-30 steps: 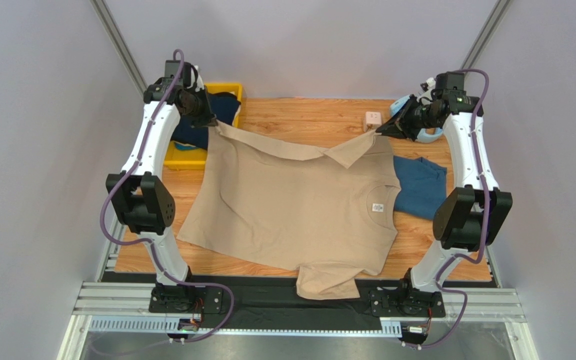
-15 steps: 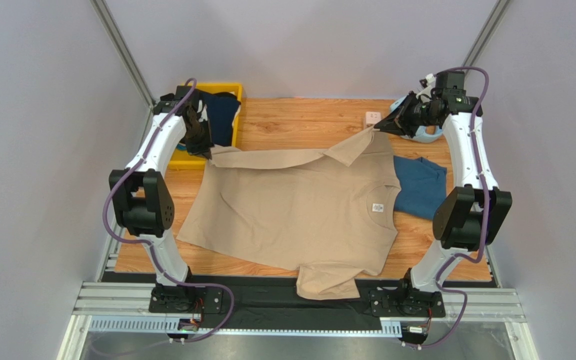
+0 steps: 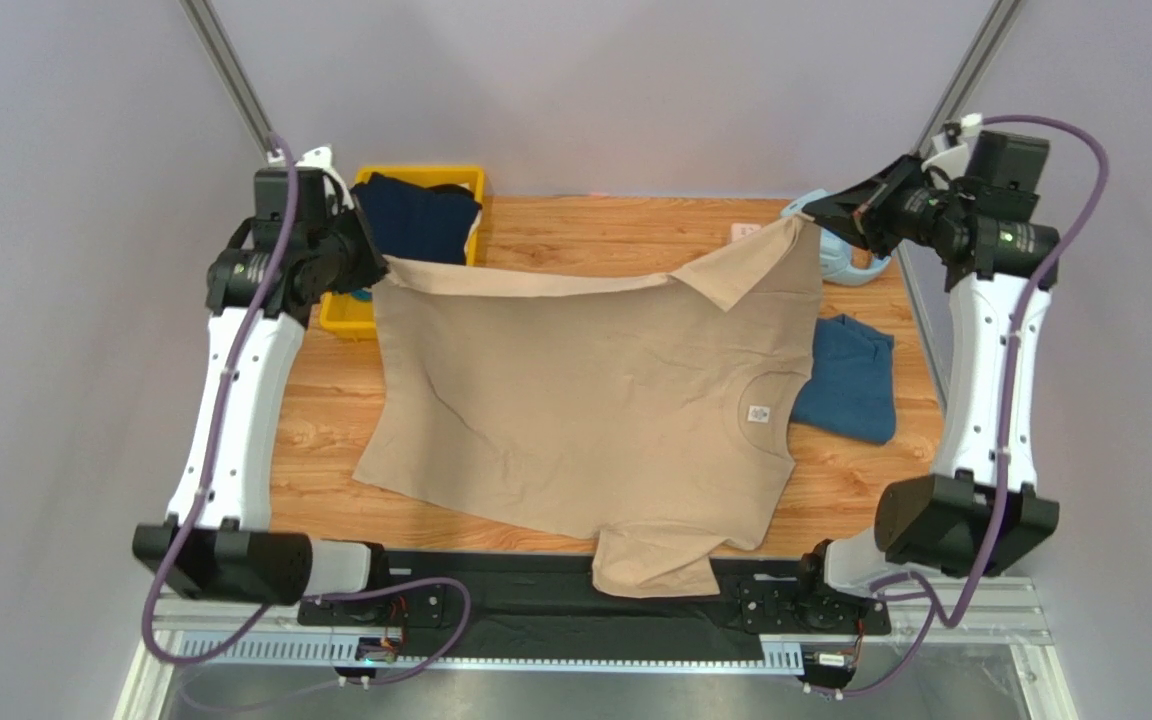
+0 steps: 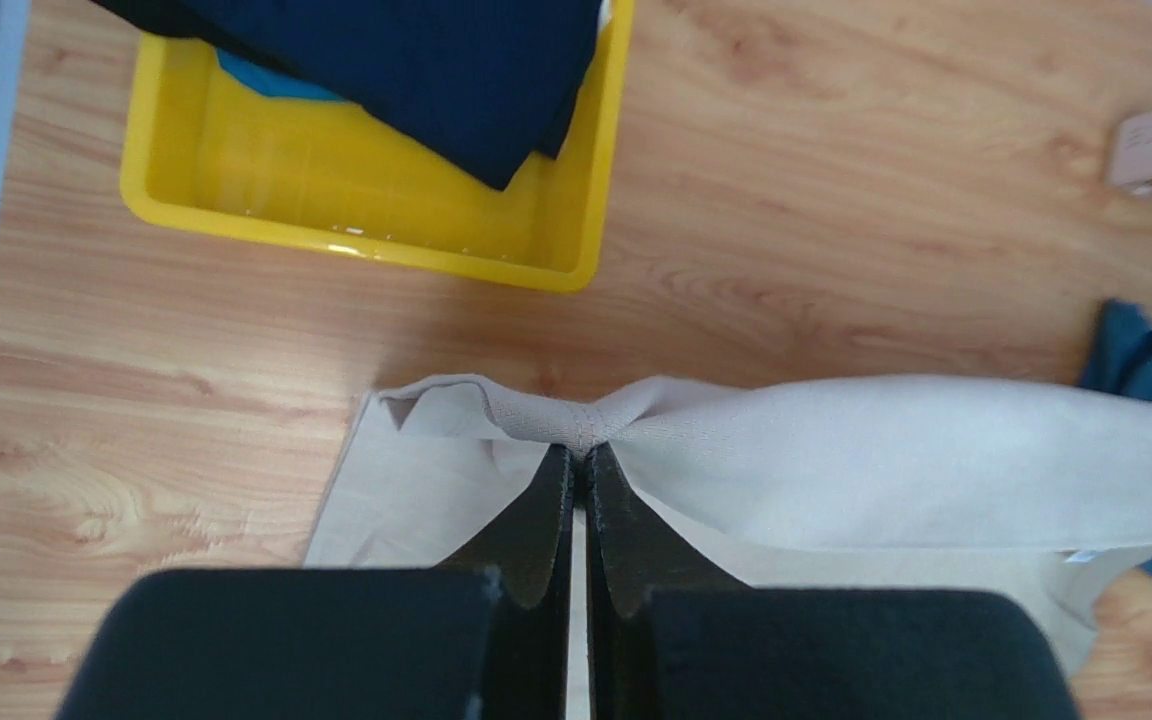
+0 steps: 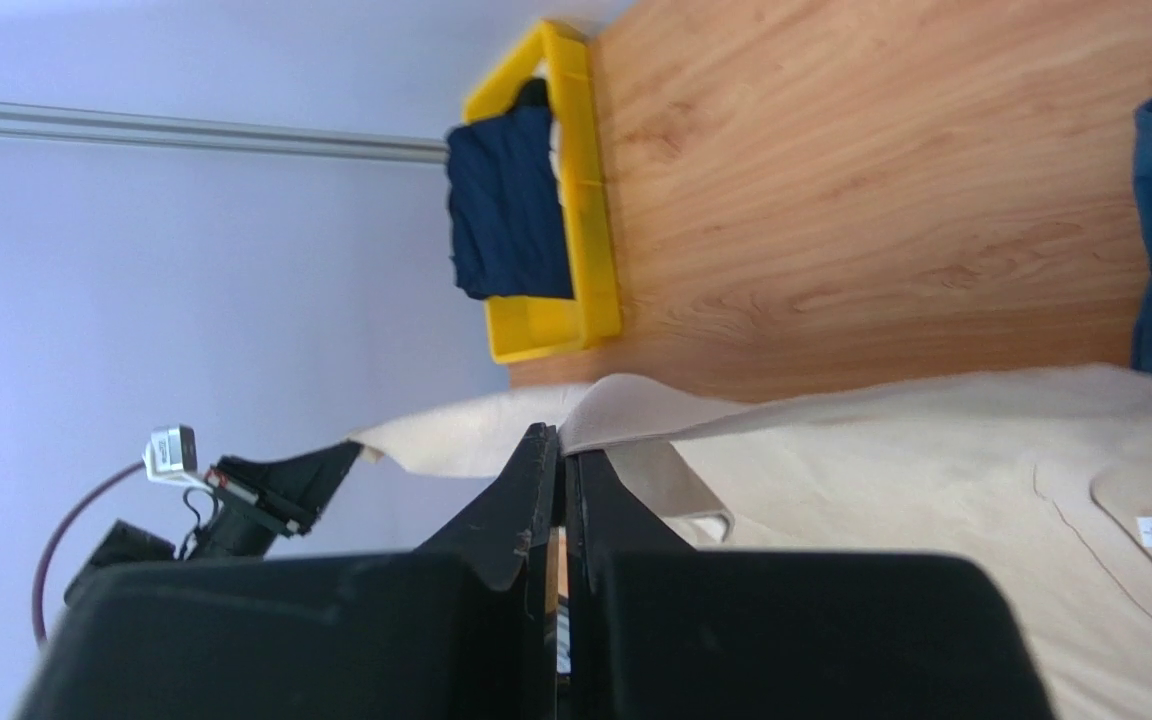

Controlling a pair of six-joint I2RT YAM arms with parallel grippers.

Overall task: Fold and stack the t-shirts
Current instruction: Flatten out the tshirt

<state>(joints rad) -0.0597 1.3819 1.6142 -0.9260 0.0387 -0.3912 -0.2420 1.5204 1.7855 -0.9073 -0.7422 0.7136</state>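
The large beige t-shirt [image 3: 597, 405] hangs stretched between both grippers, its far edge lifted and its near part resting on the table, neck label [image 3: 757, 416] facing up. My left gripper [image 3: 375, 267] is shut on the shirt's far left corner; in the left wrist view [image 4: 579, 447] the cloth bunches at the fingertips. My right gripper [image 3: 823, 222] is shut on the far right corner, also seen in the right wrist view [image 5: 558, 438]. The teal-blue t-shirt [image 3: 847, 378] lies at the right, partly under the beige one. The dark navy t-shirt [image 3: 414, 218] sits in the yellow bin [image 3: 345, 311].
Light-blue headphones [image 3: 847, 258] lie at the far right corner behind the right gripper. A small white block [image 3: 746, 233] sits on the wooden table [image 3: 612, 233] at the back. One beige sleeve hangs over the near edge [image 3: 654, 567].
Both arms have risen and spread outward, lifting the shirt's far edge off the table and pulling it taut between them. Both grips have held.
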